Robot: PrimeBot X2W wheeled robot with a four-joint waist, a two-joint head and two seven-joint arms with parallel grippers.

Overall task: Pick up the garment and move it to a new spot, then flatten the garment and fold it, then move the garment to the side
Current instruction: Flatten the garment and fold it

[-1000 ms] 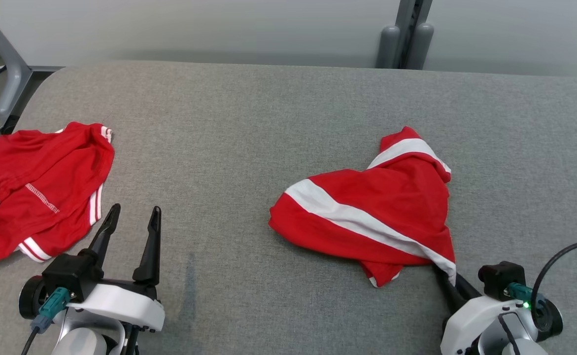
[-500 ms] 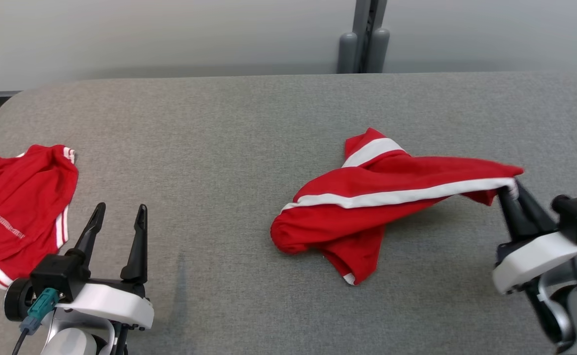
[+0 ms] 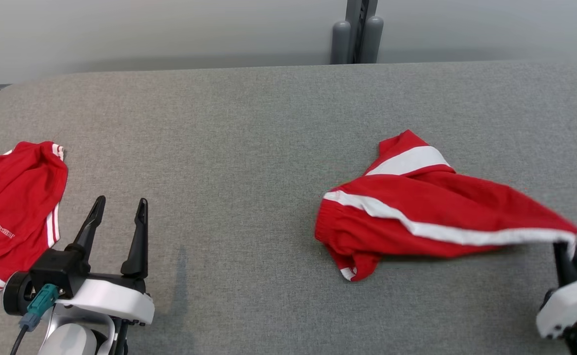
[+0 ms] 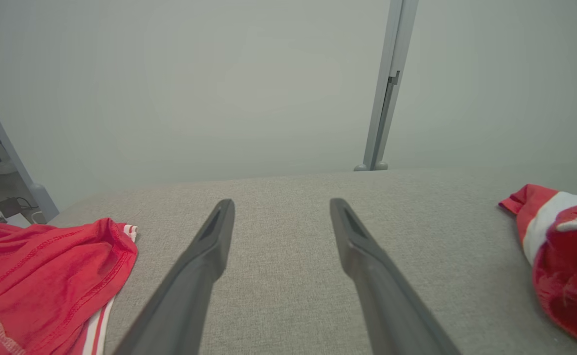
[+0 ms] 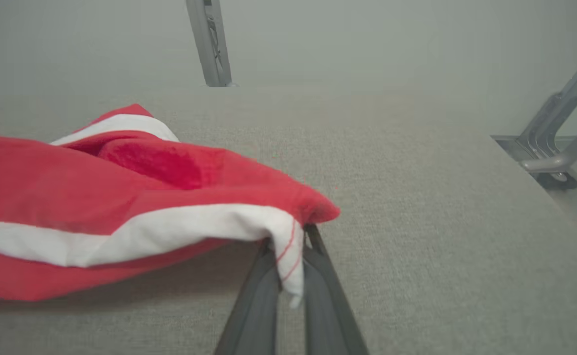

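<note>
The garment (image 3: pixel 426 217) is red with a white stripe and lies crumpled on the right half of the grey padded table (image 3: pixel 249 148). My right gripper (image 3: pixel 566 249) is shut on its right corner at the table's lower right, holding that corner slightly raised. In the right wrist view the white-striped edge (image 5: pixel 288 246) is pinched between the two dark fingers (image 5: pixel 254 305). My left gripper (image 3: pixel 118 207) stands open over bare table at the lower left, nothing between its fingers (image 4: pixel 204 261). The garment's end (image 4: pixel 564 246) shows at the right of the left wrist view.
A second red garment (image 3: pixel 12 202) with white stripes lies at the table's left edge, also in the left wrist view (image 4: pixel 37 276). A grey post (image 3: pixel 355 29) stands behind the table's far edge. A metal frame (image 5: pixel 554 148) stands beyond the table's right side.
My right gripper shut on the garment's corner and has pulled it rightward, stretching the cloth and dragging it to the right. The head camera has shifted. The left gripper has stayed open.
</note>
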